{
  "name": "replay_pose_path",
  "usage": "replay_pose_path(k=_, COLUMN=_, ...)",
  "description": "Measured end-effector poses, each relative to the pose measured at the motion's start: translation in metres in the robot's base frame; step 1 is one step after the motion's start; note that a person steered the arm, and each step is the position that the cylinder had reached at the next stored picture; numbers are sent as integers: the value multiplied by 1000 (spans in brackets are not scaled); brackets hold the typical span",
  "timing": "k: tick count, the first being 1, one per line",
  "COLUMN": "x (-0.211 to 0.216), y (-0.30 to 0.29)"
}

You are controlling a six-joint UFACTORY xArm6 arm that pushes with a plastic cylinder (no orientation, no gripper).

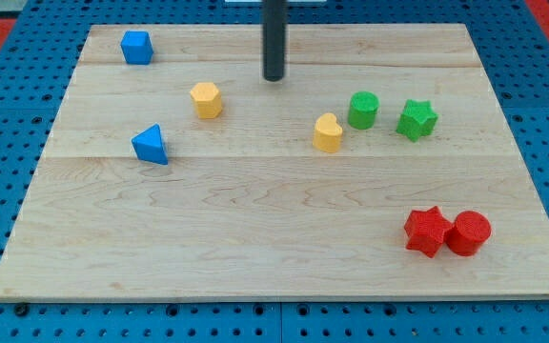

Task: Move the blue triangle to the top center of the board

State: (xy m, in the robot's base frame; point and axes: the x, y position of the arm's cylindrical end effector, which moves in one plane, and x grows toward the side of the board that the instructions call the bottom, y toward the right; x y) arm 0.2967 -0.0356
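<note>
Right, my tip [274, 78] is down on the board [255, 238], close to the top edge and about midway across, with the dark rod rising straight out of the view's top. No pincer on this rig, just the bare rod, so nothing to spread or press together, and the tip touches no block.

Taking the tip as the landmark: the blue triangle [150, 145] sits well apart from it, down and toward the view's left, lying alone on bare wood. Nearest to the tip is the yellow hexagon [206, 99], just below it and a little to the view's left, near but clear of it. It lies roughly between the tip and the triangle.

Far off to the view's left of the tip, a touch higher, the blue cube [136, 47] rests by the board's top-left corner.

Over on the other side, below the tip and toward the view's right, comes a yellow block [328, 132] with a rounded, notched outline; I cannot make out its exact shape. Just beyond it is the green cylinder [362, 110], close but apart, and further right again the green star [416, 119].

Way down toward the bottom right, far from the tip, the red star [426, 231] and red cylinder [469, 232] sit side by side, touching.
</note>
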Motion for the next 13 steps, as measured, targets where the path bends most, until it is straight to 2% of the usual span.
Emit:
replay_pose_path(k=1, x=-11, y=-86)
replay_pose_path(k=2, x=31, y=-96)
replay_pose_path(k=3, x=88, y=-17)
replay_pose_path(k=4, x=104, y=-3)
replay_pose_path(k=5, x=159, y=-43)
replay_pose_path(k=6, x=184, y=-106)
replay_pose_path(k=9, x=56, y=-123)
replay_pose_path(k=10, x=36, y=-139)
replay_pose_path(k=13, x=8, y=-16)
